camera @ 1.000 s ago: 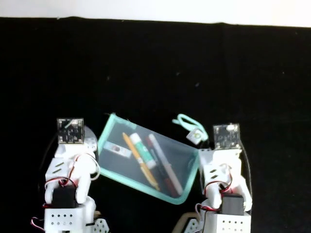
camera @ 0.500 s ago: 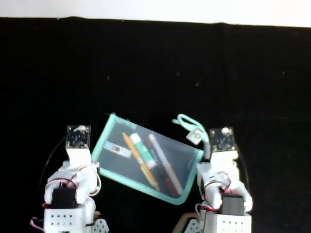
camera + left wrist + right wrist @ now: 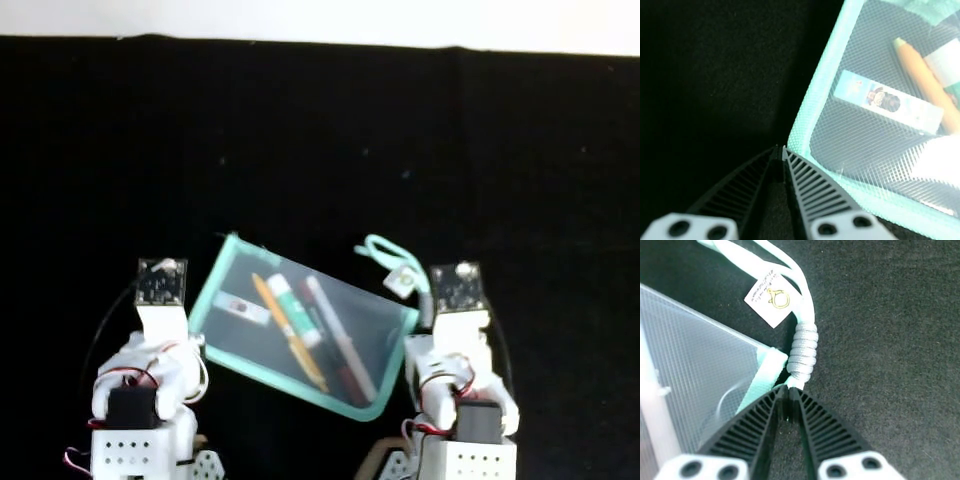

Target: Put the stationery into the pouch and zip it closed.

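Pouch [image 3: 235, 335] flat on worktop [image 3: 400, 150] between arms, stationery [image 3: 300, 325] inside, looks zipped. Left hand [image 3: 779, 149] closed, empty, beside corner, likely bracing. Right hand [image 3: 789, 388] closed at zip cord [image 3: 805, 347] base; grip unclear.

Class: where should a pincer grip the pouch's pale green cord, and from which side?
Probably at the tightly wound collar of the pale green cord: thickest, firmest part. Come from above, on the side away from the mint-edged mesh pouch, where bare black cloth lies.
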